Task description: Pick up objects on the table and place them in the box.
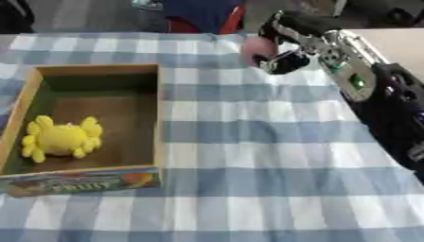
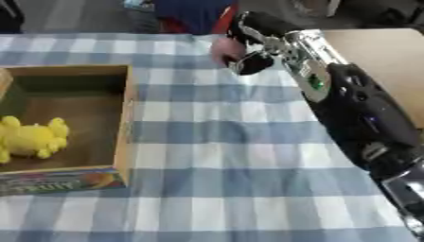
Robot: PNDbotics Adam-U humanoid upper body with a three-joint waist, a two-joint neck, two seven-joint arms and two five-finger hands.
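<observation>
A yellow toy point(image 1: 59, 138) with stubby legs lies inside the open cardboard box point(image 1: 157, 113) at the left of the table. My right hand point(image 1: 286, 60) reaches in from the right to the far part of the blue-and-white checked cloth. Its fingers are curled round a small pink object point(image 1: 255, 48), which the hand partly hides. The pink object is held clear of the cloth. My left hand shows in neither view.
The box's near wall carries a colourful fruit label point(image 1: 83, 182). My right forearm point(image 2: 356, 108) slants across the right side of the table. A person in dark blue point(image 1: 203, 14) is at the far edge.
</observation>
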